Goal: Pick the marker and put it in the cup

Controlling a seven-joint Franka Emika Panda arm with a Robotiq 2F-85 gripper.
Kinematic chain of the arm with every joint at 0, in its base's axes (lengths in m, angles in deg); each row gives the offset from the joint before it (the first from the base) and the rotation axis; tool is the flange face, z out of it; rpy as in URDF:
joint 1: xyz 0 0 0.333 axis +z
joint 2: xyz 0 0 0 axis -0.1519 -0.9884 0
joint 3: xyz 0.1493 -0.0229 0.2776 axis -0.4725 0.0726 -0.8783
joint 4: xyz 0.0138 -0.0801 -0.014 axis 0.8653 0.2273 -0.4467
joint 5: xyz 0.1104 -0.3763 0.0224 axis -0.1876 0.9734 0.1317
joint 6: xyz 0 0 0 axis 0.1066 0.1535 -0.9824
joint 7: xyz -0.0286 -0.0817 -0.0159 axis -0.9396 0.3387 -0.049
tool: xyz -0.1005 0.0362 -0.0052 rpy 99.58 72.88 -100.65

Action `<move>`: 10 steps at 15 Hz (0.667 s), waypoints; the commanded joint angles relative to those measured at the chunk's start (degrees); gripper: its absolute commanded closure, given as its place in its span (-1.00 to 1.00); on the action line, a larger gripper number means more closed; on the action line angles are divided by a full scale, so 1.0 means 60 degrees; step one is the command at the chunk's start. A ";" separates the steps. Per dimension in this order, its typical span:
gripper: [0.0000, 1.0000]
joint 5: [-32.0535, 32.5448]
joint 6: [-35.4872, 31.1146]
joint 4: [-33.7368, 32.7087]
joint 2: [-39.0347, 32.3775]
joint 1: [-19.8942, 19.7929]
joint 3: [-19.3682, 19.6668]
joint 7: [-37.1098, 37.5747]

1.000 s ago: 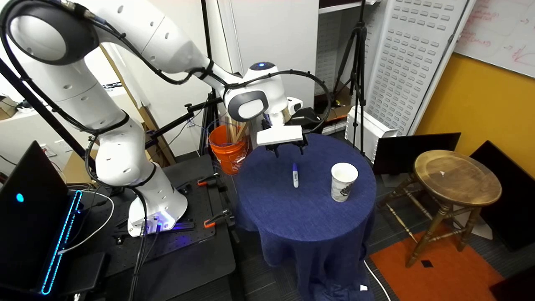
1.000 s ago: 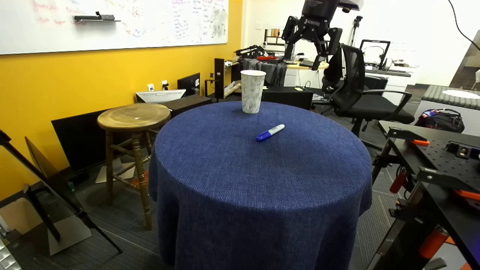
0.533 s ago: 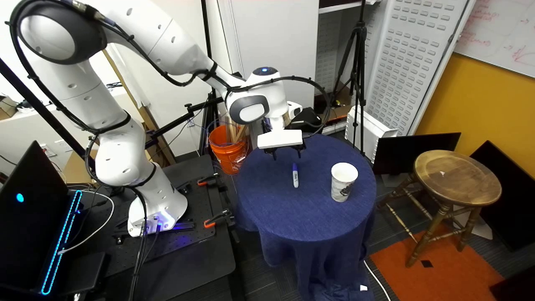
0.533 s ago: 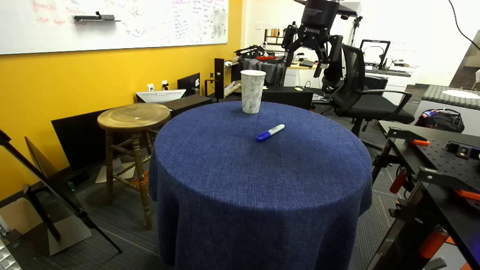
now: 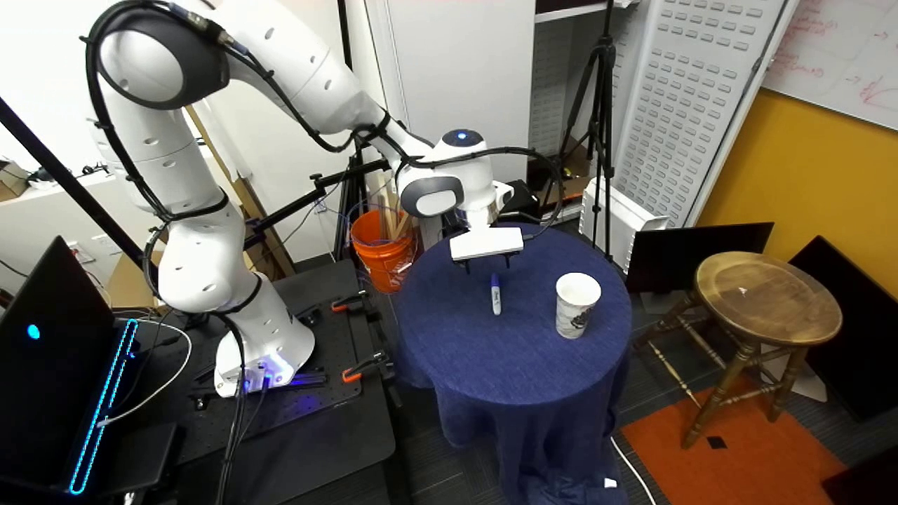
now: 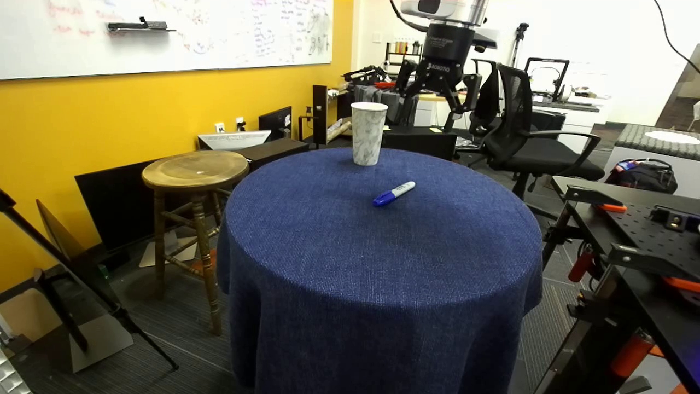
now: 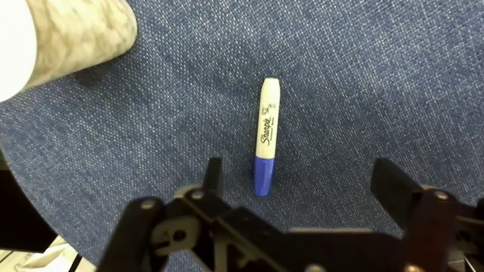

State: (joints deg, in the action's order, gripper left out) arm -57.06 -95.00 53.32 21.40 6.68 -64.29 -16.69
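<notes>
A white marker with a blue cap lies on the round table with a blue cloth [image 5: 512,368]. The marker [image 5: 496,298] shows in both exterior views [image 6: 395,193] and in the middle of the wrist view [image 7: 267,132]. A tall white patterned paper cup [image 5: 572,324] stands upright near it, also in an exterior view [image 6: 368,139] and at the top left of the wrist view [image 7: 87,34]. My gripper [image 5: 487,266] is open and empty above the table, also in an exterior view [image 6: 429,116]. In the wrist view the gripper [image 7: 297,166] has the blue cap between its fingertips in the picture, nearer the left finger [image 7: 214,175].
A wooden stool [image 5: 768,301] stands beside the table. An orange bucket [image 5: 382,259] stands on the floor behind it. A black workbench [image 5: 330,442] carries the arm's base. A black tripod [image 5: 600,126] and an office chair [image 6: 511,126] stand further off.
My gripper has come lower. It has moved a little right in one exterior view and left in another. The marker and the cup have not moved.
</notes>
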 commanded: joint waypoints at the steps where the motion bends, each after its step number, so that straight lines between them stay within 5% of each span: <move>1: -1.00 -0.0565 -0.0573 -0.0669 -0.0898 -0.0462 -0.0606 -0.0705; 10: -1.00 -0.0970 -0.1432 -0.1404 -0.2429 -0.1504 -0.2062 -0.0496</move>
State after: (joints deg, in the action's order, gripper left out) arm -60.69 -102.26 46.96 9.67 0.67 -73.33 -18.87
